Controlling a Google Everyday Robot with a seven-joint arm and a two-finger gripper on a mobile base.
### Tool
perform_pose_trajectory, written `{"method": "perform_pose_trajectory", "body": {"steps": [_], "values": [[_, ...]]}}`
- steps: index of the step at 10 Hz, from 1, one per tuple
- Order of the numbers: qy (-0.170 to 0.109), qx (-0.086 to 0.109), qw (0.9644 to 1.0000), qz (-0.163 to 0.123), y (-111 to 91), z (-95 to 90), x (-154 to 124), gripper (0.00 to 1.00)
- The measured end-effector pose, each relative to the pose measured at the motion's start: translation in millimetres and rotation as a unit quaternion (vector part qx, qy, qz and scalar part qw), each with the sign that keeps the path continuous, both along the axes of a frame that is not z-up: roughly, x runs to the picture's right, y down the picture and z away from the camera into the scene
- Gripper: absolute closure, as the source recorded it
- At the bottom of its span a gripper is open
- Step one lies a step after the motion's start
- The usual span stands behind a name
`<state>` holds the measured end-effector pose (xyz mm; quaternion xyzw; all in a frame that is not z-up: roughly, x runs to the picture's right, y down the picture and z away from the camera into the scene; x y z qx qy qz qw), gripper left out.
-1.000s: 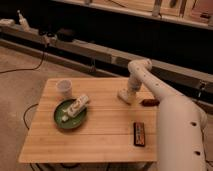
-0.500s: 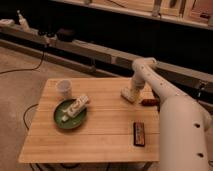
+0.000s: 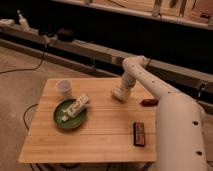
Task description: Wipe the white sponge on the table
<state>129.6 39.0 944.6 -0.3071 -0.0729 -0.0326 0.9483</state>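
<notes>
- The robot's white arm is reaching in from the right, with the gripper pointing down at the far middle of the table
- The white sponge is directly under the gripper, touching it; the gripper is clamping it
- A white cup is standing near the far left corner, just behind a green plate that is carrying a white bottle-like item
- A small reddish object is lying to the right of the sponge, and a dark flat bar is lying near the front right edge
</notes>
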Motion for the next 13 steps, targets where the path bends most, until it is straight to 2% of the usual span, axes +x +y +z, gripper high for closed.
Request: {"method": "perform_pose_trajectory", "body": {"steps": [2,4,7,9,11,13], "values": [[-0.01,-0.001,0.9995,-0.031,16,-9.0,-10,0.52],[-0.024,-0.002,0.9982,-0.056,40,-26.3,-21,0.52],[-0.042,0.018,0.9958,-0.079,64,-54.9,-20,0.52],[-0.048,0.024,0.9942,-0.093,86,-71.9,-10,0.52],[-0.041,0.02,0.9947,-0.092,110,-80.9,12,0.52],[-0.023,0.013,0.9979,-0.06,121,-81.6,43,0.52]]}}
